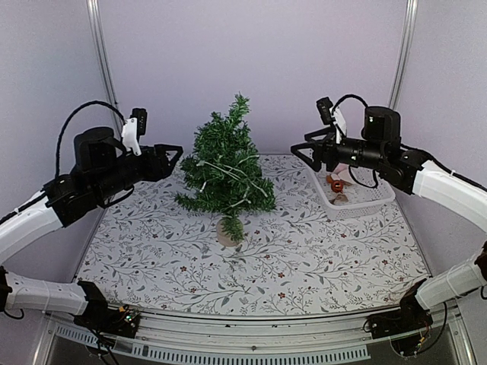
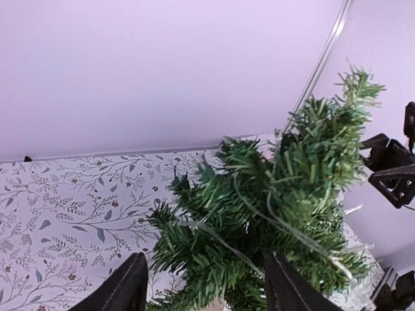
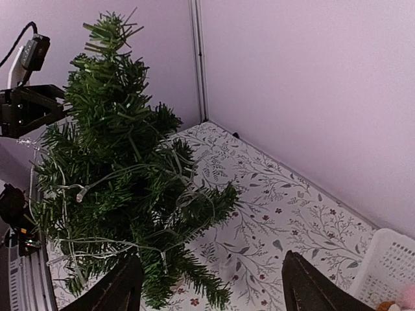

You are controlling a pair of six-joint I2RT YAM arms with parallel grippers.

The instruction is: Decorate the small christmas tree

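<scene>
The small christmas tree [image 1: 226,171] stands upright on its pale stump base [image 1: 227,234] mid-table, with a thin pale light string [image 1: 242,169] draped over its branches. It also shows in the left wrist view [image 2: 279,214] and the right wrist view [image 3: 117,175]. My left gripper [image 1: 173,156] is open and empty, held in the air just left of the tree. My right gripper [image 1: 302,154] is open and empty, in the air to the tree's right. In the wrist views the left gripper [image 2: 206,285] and right gripper [image 3: 211,285] show wide-apart jaws with nothing between them.
A white basket [image 1: 364,201] sits at the right side of the table, with small reddish and brown ornaments [image 1: 335,183] inside; its corner shows in the right wrist view [image 3: 389,265]. The tablecloth [image 1: 304,258] has a leaf print. Walls enclose the back and sides.
</scene>
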